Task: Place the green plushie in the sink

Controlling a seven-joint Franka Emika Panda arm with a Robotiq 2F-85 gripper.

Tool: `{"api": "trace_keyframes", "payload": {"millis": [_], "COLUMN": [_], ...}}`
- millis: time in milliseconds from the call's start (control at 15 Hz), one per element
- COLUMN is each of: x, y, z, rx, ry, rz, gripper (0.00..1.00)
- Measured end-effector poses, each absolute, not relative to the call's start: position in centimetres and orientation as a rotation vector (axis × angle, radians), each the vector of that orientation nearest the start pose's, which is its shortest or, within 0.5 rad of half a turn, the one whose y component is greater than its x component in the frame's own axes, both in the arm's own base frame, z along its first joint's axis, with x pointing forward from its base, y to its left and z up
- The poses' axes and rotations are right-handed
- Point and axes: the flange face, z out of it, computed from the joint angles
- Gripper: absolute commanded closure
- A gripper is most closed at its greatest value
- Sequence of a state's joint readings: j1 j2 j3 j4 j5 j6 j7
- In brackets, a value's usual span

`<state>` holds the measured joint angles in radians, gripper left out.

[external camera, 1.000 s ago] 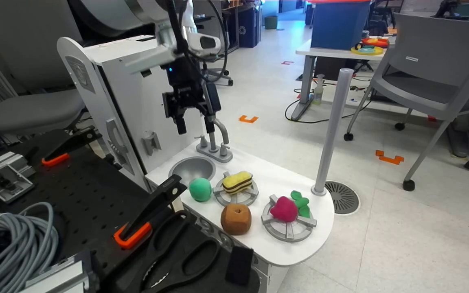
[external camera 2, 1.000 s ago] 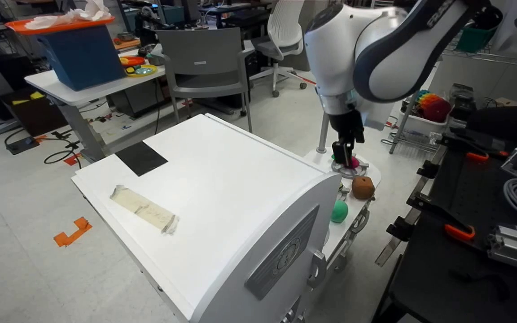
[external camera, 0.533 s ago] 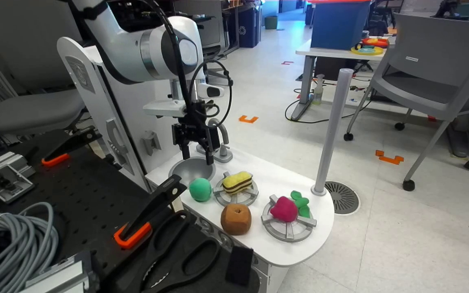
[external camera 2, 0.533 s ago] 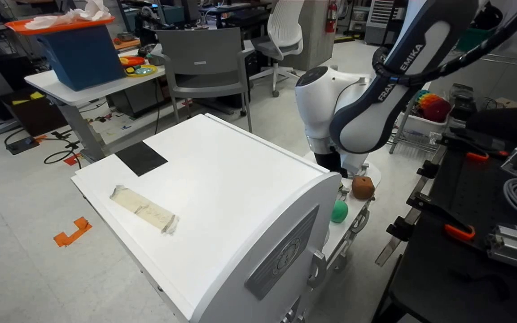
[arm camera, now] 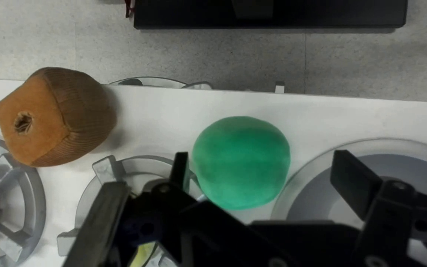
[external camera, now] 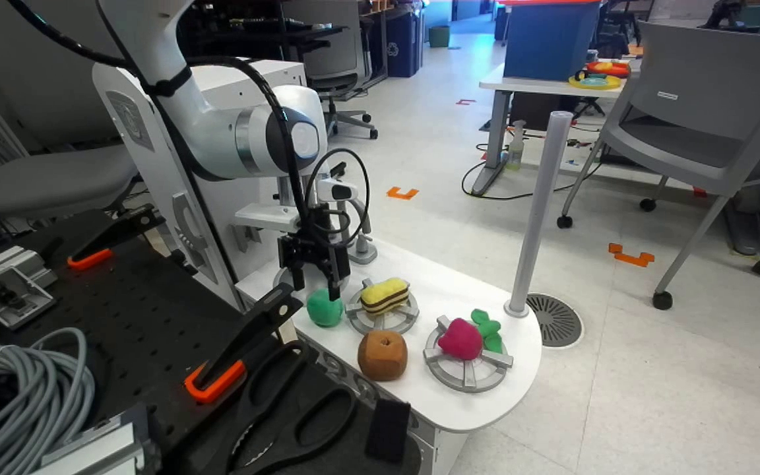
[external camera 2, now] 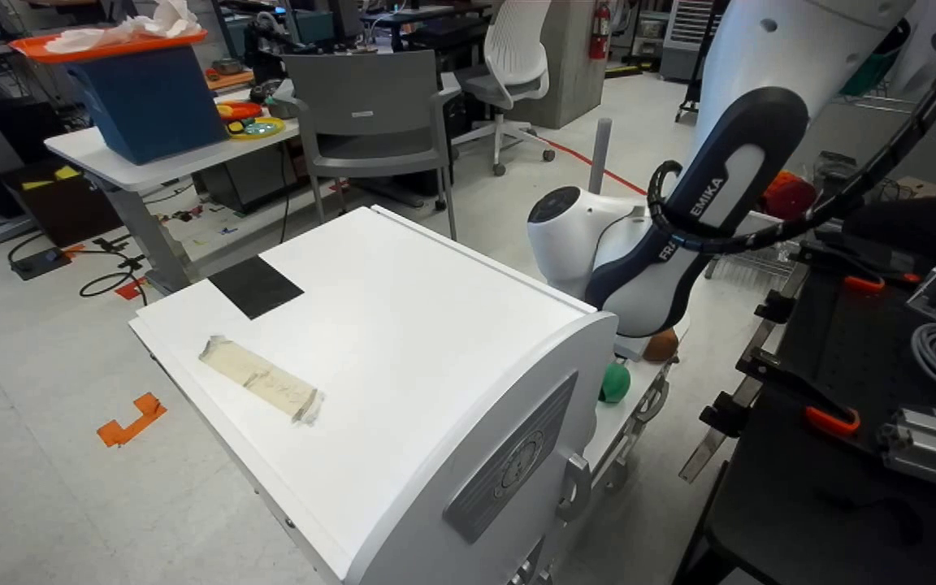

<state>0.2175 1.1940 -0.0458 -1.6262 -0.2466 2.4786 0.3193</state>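
Your hand is spread; in the wrist view, the sink lies at four o'clock from the round green plushie.

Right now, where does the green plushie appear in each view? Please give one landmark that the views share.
In an exterior view: green plushie left of centre, above and left of the brown plushie.
In an exterior view: green plushie right of centre, below and left of the partly hidden brown plushie.
In the wrist view: green plushie near the centre, right of the brown plushie.
Shared landmark: brown plushie.
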Motion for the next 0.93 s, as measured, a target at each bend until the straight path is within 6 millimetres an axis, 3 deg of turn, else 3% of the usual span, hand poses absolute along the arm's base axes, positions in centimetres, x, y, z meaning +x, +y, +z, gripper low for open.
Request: {"api": "trace_keyframes", "payload": {"millis": [333, 600, 933], "x": [57.1, 57.8, 59.0], "y": [9.3, 10.2, 13.6], "z": [-12.1, -11.9, -10.8], "rx": [-3.376, -3.382, -3.346], "ry": [-0.153, -0.161, -0.182], "rz": [0.485, 0.497, 0.434], "gripper": [0.7, 0.95, 0.95]}}
